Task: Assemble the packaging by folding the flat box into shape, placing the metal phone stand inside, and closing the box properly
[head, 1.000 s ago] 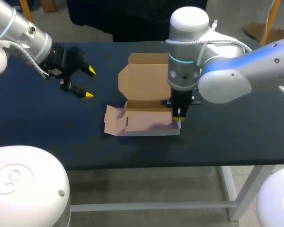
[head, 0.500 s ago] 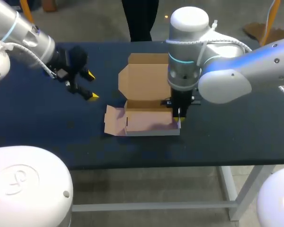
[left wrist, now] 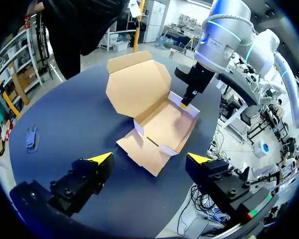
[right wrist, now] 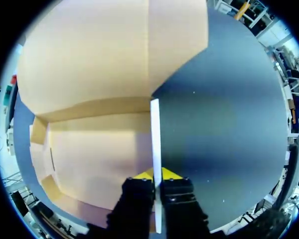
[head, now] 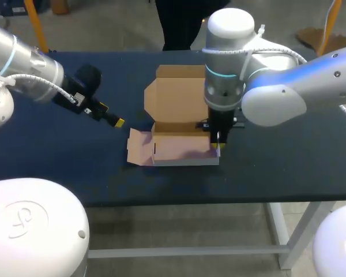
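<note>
Right arm (head: 277, 95): entered from the frame's right, wrist upright over the centre.
Right claw (head: 217, 148): pointed straight down, clamped on the right side wall (right wrist: 155, 130) of the box (head: 176, 98).
Left arm (head: 23, 69): entered from the upper left.
Left claw (head: 111, 114): fingers held apart, aimed at the box, well apart from it.
Box: centred, lid laid open, left flap (head: 138, 147) flat on the table (head: 288, 150).
Room: dark table is seen between left claw and flap.
</note>
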Robot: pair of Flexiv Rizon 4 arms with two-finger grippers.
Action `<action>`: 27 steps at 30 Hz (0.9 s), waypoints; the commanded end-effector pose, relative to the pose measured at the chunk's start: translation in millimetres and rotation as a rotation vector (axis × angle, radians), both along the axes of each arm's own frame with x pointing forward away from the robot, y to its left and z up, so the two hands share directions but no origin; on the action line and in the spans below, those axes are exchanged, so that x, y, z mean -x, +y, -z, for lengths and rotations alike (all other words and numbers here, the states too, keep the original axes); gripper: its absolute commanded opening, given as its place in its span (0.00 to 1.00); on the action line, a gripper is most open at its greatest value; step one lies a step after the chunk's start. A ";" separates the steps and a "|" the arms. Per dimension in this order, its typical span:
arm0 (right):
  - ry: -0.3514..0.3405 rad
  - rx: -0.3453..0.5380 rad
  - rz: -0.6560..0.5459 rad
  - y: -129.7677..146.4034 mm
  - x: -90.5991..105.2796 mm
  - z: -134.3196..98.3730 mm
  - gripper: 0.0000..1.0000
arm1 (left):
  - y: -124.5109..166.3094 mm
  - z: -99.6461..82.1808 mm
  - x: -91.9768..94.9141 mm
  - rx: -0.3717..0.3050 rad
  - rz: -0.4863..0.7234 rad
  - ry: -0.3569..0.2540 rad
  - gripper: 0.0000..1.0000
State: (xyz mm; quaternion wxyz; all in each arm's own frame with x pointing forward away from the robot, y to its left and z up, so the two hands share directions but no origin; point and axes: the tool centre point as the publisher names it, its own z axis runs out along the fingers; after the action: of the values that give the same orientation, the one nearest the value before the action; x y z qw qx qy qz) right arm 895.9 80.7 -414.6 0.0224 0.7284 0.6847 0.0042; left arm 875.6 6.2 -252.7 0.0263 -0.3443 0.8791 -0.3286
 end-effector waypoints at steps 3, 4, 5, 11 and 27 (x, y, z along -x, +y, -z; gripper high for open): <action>0.003 0.001 -0.001 0.1 -0.6 -0.7 0.00 | -5.4 1.6 -0.8 0.018 -0.430 0.195 1.00; 0.003 0.001 -0.001 0.1 -0.6 -0.7 0.00 | -5.4 1.6 -0.8 0.018 -0.430 0.195 1.00; 0.003 0.001 -0.001 0.1 -0.6 -0.7 0.00 | -5.4 1.6 -0.8 0.018 -0.430 0.195 1.00; 0.003 0.001 -0.001 0.1 -0.6 -0.7 0.00 | -2.9 4.1 -5.0 0.065 -0.478 0.245 1.00; 0.003 0.001 -0.001 0.1 -0.6 -0.7 0.00 | 1.7 64.6 -16.0 0.318 -0.462 0.454 1.00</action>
State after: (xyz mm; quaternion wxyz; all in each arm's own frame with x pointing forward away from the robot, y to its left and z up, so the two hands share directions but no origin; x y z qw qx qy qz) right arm 895.9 80.7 -414.6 0.0224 0.7284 0.6847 0.0042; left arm 877.9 7.2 -304.6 -0.1134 -0.6156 0.7009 -0.3419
